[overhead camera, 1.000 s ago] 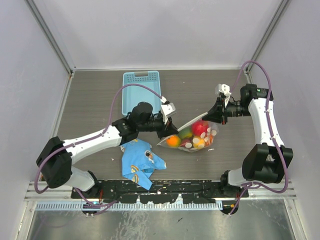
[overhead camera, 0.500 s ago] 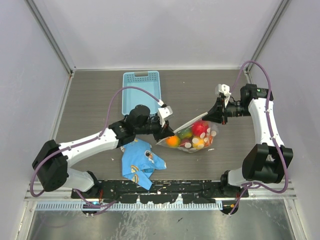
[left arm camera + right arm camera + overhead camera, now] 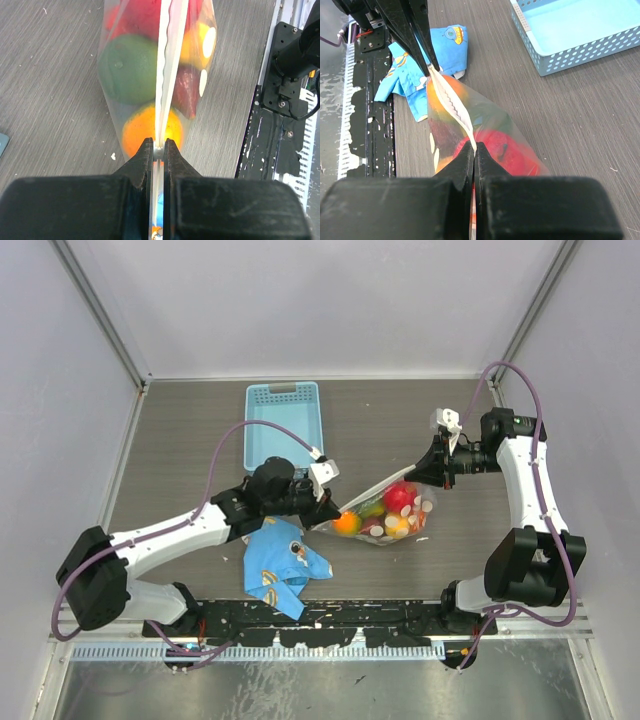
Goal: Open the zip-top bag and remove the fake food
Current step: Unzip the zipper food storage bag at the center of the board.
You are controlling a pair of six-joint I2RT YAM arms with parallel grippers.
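The clear plastic bag with white dots (image 3: 392,512) is on the grey wood counter (image 3: 180,440), a bit right of the middle and closer to the near edge. Its white zip strip (image 3: 169,60) is stretched tight in a straight line, and the two sides of the strip run close together. Inside are shiny toy fruits and vegetables (image 3: 399,497): red, orange, green and yellow ones.

The left tool (image 3: 159,146) is pinched together on one end of the strip. The right tool (image 3: 474,150) is pinched together on the other end. The left arm (image 3: 180,530) lies low and reaches over from the near left corner. The right arm (image 3: 525,480) stands up by the right edge and bends in toward the middle.

A blue cloth with cartoon pictures (image 3: 283,562) lies just left of the bag, by the near edge. A light blue plastic basket with holes (image 3: 284,418) sits toward the far edge.
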